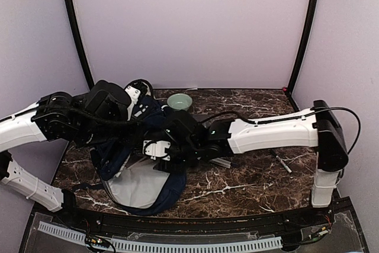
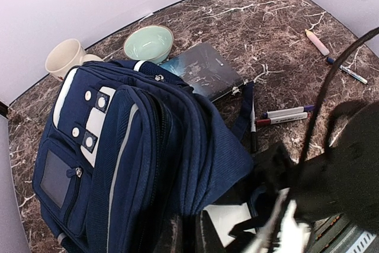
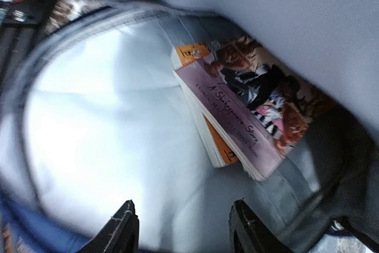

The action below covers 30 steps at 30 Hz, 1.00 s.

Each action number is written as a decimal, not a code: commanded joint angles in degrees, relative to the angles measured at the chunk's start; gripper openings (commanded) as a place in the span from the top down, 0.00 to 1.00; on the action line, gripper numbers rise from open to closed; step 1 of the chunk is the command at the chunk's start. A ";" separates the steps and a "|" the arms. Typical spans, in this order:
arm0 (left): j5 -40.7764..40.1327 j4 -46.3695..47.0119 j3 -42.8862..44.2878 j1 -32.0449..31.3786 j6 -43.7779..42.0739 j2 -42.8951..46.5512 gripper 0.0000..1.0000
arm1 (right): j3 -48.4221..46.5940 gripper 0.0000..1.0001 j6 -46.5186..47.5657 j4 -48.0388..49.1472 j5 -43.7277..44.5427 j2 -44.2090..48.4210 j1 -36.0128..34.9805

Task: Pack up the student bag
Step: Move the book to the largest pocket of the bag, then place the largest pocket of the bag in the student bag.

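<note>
Black fingers of the right claw [image 3: 183,213] stand apart, gripping nothing, inside the pale-lined mouth of the student bag [image 2: 136,146], near stacked books [image 3: 237,111] lying in it. The left claw [image 2: 190,232] is closed, pinching the bag's fabric. The bag lies left of centre on the marble tabletop [image 1: 249,182], a green bowl [image 2: 148,42] just beyond.

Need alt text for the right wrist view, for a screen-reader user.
A paperback book with a purple-and-orange cover lies inside the student bag, against its pale grey lining. The right gripper shows at the bottom edge, open and empty, pointing into the bag's opening.
</note>
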<state>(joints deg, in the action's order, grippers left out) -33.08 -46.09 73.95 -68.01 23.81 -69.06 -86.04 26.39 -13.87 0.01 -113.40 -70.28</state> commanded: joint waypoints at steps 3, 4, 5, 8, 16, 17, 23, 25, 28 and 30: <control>-1.36 1.09 -1.65 -0.53 1.80 2.83 1.00 | 6.67 0.48 -1.41 -11.25 -11.54 11.27 0.99; -0.80 0.66 -2.12 -0.55 2.11 2.57 1.00 | 8.48 0.48 -1.36 -12.82 -12.83 13.30 1.56; 0.42 0.50 -3.13 -0.50 2.44 2.37 1.00 | 10.01 0.48 -2.40 -13.71 -14.28 15.02 2.70; 3.64 1.08 -5.96 -0.54 3.47 2.26 1.00 | 13.58 0.48 -5.44 -16.22 -18.25 19.58 7.05; 20.52 5.32 -15.71 -0.55 3.60 -2.42 0.96 | 18.23 0.49 -10.68 -15.65 -24.34 26.62 25.10; 22.22 5.15 -16.23 -0.62 3.30 -3.81 0.93 | 18.41 0.50 -11.40 -15.06 -24.86 26.53 27.09; 26.76 -0.52 -12.90 -0.78 -1.57 -11.25 0.65 | 19.59 0.51 -15.62 -10.38 -26.73 25.17 37.75; 28.13 -1.34 -9.59 -0.80 -3.93 -12.49 0.56 | 18.88 0.50 -16.49 -10.39 -27.10 23.34 40.06; 29.35 -0.88 -4.08 -0.81 -7.48 -13.79 0.49 | 16.52 0.48 -18.19 -10.66 -27.47 19.40 42.15; 28.93 1.74 -0.48 -0.73 -10.49 -14.87 0.46 | 14.65 0.48 -19.22 -11.12 -28.86 16.50 43.19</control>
<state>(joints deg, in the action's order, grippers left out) -5.50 -45.87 66.43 -68.86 19.77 -83.83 -68.18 10.50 -26.13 -25.91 -91.88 -28.51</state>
